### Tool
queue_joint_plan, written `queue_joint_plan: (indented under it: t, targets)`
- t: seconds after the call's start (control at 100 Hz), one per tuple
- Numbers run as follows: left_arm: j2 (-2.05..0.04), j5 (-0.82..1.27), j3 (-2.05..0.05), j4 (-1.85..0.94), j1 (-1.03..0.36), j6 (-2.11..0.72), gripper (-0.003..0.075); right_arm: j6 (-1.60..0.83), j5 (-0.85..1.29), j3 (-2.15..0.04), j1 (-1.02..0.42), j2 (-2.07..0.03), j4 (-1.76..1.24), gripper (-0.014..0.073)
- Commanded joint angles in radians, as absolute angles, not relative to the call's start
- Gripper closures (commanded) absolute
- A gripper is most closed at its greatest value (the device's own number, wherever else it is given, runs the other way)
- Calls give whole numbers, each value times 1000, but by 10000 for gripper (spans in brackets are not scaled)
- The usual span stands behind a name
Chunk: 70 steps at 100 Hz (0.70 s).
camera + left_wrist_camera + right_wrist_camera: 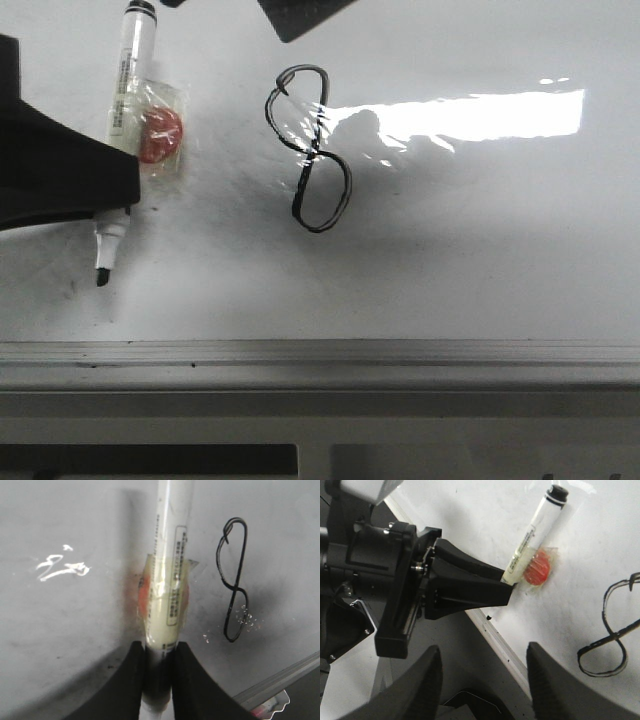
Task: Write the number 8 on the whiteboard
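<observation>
Marker (122,110) label carries print, too small to read. Left gripper (159,672) clamps the marker barrel, tip (103,268) just above the whiteboard (480,260). Number 8 (310,150) drawn upper centre of front view, black, slanted. Red wrapped item (160,135) lies beside the marker. Right gripper (482,682) spread wide, empty. Board glossy, glare patch upper right, grey edge rail (320,352) below.

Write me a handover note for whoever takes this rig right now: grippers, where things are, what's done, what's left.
Left gripper: shut on the marker, uncapped tip just above the whiteboard, left of the drawing.
Right gripper: open, empty, off the board's edge.
Number 8: drawn in black mid-board, both loops closed.
A wrapped red candy lies beside the marker.
Done: the writing looks complete. Left: probably only setting the marker down and withdrawing.
</observation>
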<state>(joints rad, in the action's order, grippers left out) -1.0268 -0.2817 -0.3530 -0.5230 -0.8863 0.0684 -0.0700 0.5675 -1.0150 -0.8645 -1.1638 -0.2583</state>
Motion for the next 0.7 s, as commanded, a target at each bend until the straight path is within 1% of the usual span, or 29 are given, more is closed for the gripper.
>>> queue_joint_plan:
  t: [0.0, 0.35, 0.4, 0.42, 0.46, 0.47, 0.48, 0.59, 0.64, 0.69]
  targets:
    - [-1042, -321, -394, -563, -890, 79, 741, -70, 498, -1043, -862, -1141, -284, 263]
    - [-1057, -336, -394, -567, -890, 79, 732, -70, 498, -1043, -862, -1141, -290, 263]
    - [-1057, -334, -394, -567, -890, 79, 696, -70, 498, -1043, -862, -1141, -290, 263]
    - [-1057, -332, -394, -567, -890, 79, 671, -70, 498, -1043, -862, -1141, -290, 263]
    - [-1057, -332, -394, -567, -890, 79, 596, -70, 498, -1043, -862, -1141, -290, 263]
    - [-1057, -332, -394, -567, -890, 79, 596, -70, 498, -1043, -862, -1141, -290, 263]
    - [-1057, -332, -394, -567, -890, 79, 561, -70, 498, -1043, -862, -1141, -290, 263]
    - [-1057, -328, -394, -567, -890, 79, 402, -70, 498, -1043, -862, -1139, -290, 263]
    - [-1055, -328, -394, -567, -890, 79, 369, -70, 498, -1043, -862, -1134, -278, 263]
    - [-1050, -325, -394, -567, -890, 79, 364, -70, 496, -1043, -862, -1124, -255, 274]
